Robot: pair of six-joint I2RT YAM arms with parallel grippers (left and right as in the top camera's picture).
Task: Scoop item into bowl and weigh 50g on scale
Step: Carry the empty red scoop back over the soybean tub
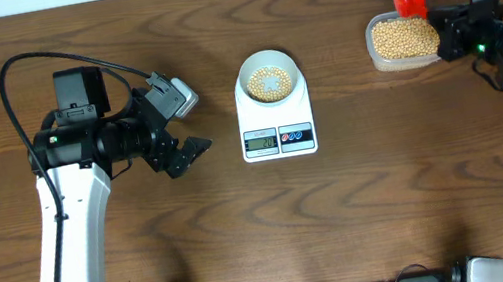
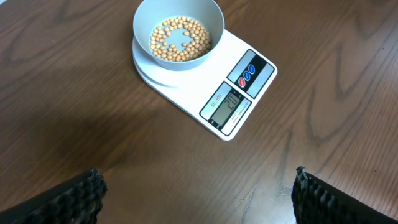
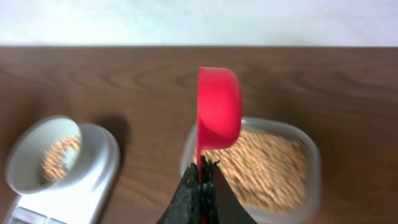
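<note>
The pale bowl [image 1: 269,78] stands on the white scale [image 1: 277,127] at the table's middle, with a thin layer of beige beans [image 2: 180,40] inside; the scale's display [image 2: 226,106] is lit. More beans fill a clear container [image 1: 404,40] at the right. My right gripper [image 3: 200,169] is shut on the handle of a red scoop [image 3: 218,107], whose cup is turned on its side above the container's left end. My left gripper [image 1: 184,123] hangs open left of the scale, nothing between its fingers [image 2: 74,198].
The clear container [image 3: 273,162] sits near the table's far edge [image 3: 199,46], right of the scale [image 3: 74,186]. Bare wood lies between scale and container. My left arm [image 1: 72,220] and its cable take up the left side.
</note>
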